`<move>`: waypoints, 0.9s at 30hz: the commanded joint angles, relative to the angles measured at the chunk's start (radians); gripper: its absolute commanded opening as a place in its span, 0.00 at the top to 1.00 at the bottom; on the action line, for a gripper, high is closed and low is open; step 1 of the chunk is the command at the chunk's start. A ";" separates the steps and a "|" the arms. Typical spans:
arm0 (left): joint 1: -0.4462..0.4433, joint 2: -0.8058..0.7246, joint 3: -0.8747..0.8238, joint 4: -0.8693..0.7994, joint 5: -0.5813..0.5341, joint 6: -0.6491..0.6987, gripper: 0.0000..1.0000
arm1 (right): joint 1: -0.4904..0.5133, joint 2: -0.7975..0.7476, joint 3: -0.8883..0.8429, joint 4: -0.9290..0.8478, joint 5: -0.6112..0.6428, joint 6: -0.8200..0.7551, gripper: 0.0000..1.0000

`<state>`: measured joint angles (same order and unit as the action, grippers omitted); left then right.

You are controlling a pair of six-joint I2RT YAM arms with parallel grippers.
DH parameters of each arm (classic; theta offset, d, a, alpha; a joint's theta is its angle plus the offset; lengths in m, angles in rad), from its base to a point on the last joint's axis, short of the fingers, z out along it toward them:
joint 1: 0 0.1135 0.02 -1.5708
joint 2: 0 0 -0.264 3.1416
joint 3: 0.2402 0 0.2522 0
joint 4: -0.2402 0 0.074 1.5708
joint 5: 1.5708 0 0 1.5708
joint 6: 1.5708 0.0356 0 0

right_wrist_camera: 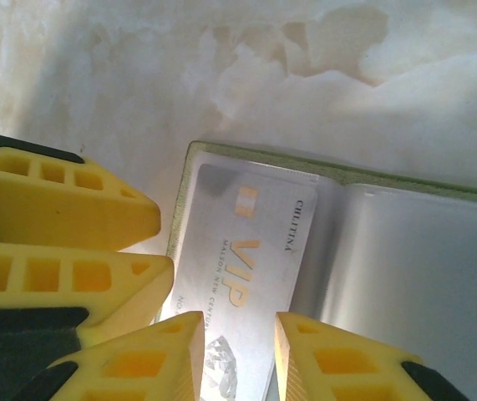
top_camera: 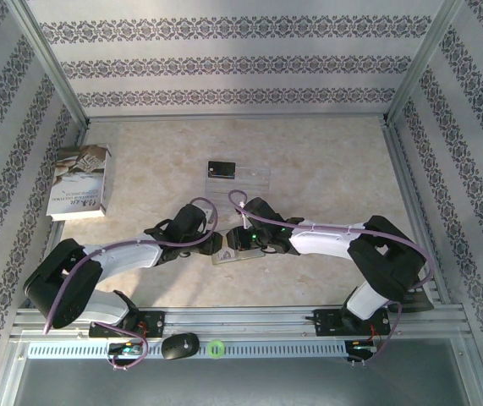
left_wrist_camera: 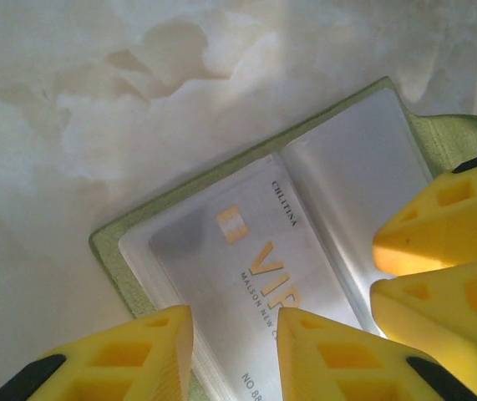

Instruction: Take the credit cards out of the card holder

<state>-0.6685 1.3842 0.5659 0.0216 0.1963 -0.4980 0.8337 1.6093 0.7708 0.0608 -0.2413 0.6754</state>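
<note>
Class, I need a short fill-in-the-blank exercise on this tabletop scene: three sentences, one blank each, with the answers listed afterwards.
1. The silvery card in the card holder bears the gold letters ___.
2. The ___ card lies on the clear plastic sheet.
3. The book lies on the ___ side of the table.

Missing words: VIP; black; left.

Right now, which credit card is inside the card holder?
The silvery-white VIP card in the open yellow-green folding holder; the black card lies apart, farther back.
</note>
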 commanded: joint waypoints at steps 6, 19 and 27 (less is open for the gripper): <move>-0.118 0.039 0.071 -0.091 -0.204 0.069 0.64 | -0.022 -0.044 -0.017 -0.025 0.056 -0.024 0.72; -0.175 0.150 0.077 -0.092 -0.216 0.039 0.67 | -0.031 -0.064 -0.043 -0.019 0.045 -0.055 0.72; -0.175 0.165 0.076 -0.116 -0.214 0.052 0.81 | -0.022 -0.016 -0.025 -0.004 0.002 -0.048 0.72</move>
<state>-0.8303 1.5143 0.6472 -0.0196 -0.0357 -0.4583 0.8074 1.5730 0.7330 0.0456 -0.2131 0.6369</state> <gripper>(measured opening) 0.198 0.281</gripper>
